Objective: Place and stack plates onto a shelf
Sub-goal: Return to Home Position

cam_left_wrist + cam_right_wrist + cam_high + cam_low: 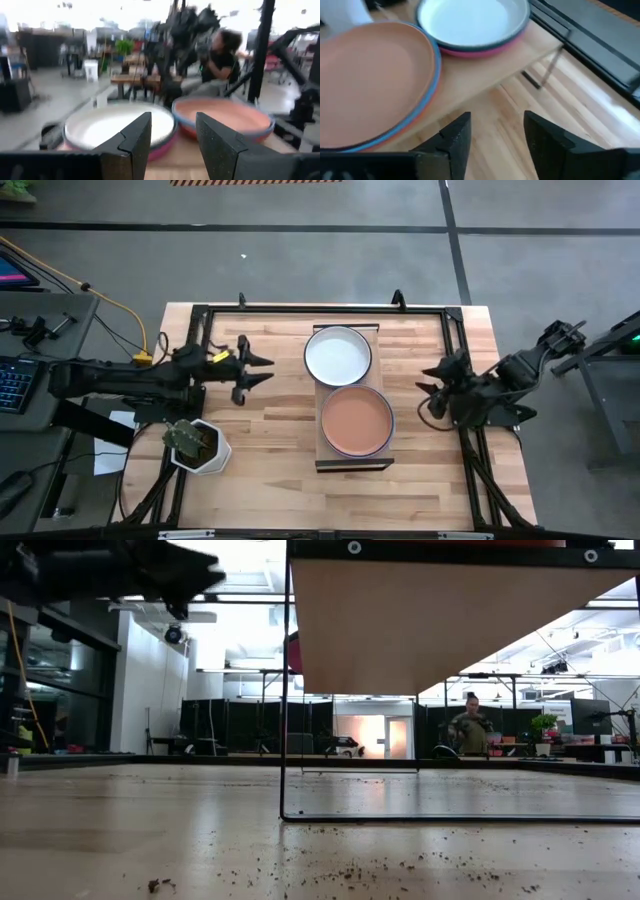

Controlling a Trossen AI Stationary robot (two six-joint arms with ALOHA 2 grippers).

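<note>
Two stacks of plates sit on the raised light-wood shelf (350, 395). The far stack has a white plate (338, 354) on top, with teal and magenta rims under it (475, 47). The near stack has a salmon tan plate (357, 421) on top, over light blue and coral rims (427, 95). My left gripper (262, 368) hangs open above the table, left of the shelf, pointing at the plates. My right gripper (428, 380) is open too, right of the shelf. Both hold nothing. In the low view the shelf's underside (440, 620) fills the upper middle.
A white hexagonal plant pot (198, 446) stands near the table's near left corner, just beside the left arm. A dark frame (300, 308) runs around the tabletop. A person (470, 728) sits in the room beyond the far edge. Bare wood lies left and right of the shelf.
</note>
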